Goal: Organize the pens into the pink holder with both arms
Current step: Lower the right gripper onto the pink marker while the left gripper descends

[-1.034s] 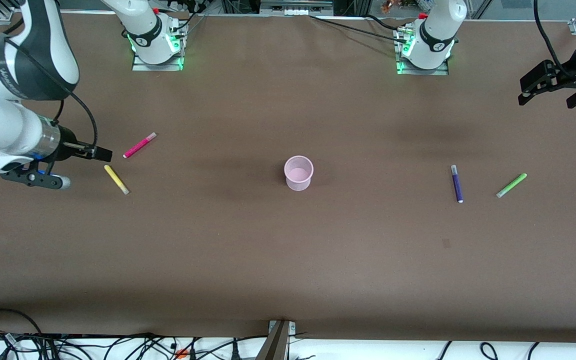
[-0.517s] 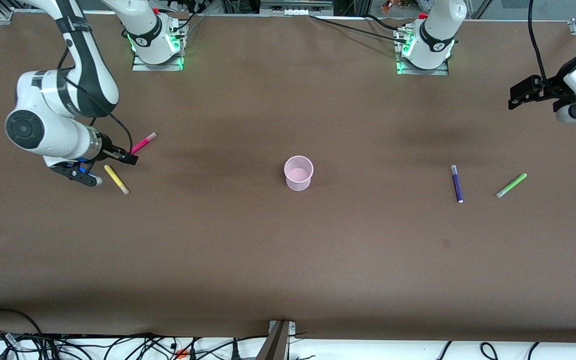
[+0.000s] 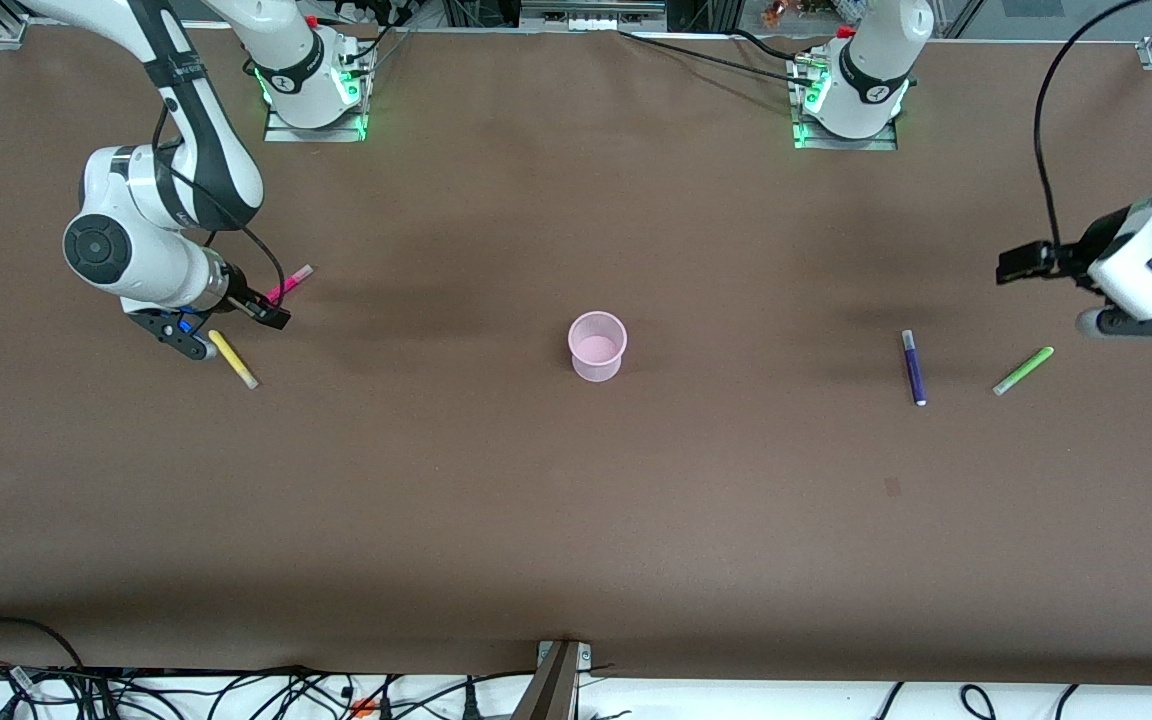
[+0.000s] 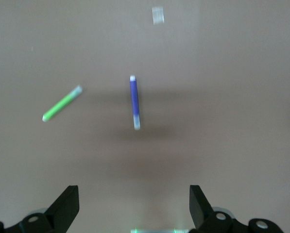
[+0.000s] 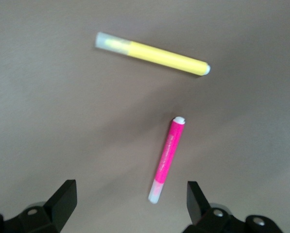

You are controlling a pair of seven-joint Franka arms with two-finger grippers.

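Nothing is in the pink holder (image 3: pixel 597 345) yet; all four pens lie flat on the desk (image 3: pixel 576 520), so the whole job is left. My right pincer (image 3: pixel 271 312) hangs spread wide and empty over the magenta pen (image 5: pixel 166 159), which lies between its jaws, with the yellow pen (image 5: pixel 152 54) just past it. My left pincer (image 3: pixel 1016 266), also wide open and holding nothing, is up over the desk with the purple pen (image 4: pixel 134 101) ahead of it and the green pen (image 4: pixel 61 104) beside that. The pens are slim, smooth plastic cylinders with pale caps; the holder is a translucent, slightly tapered round cup, midway between my two pincers; the desk is matte brown.
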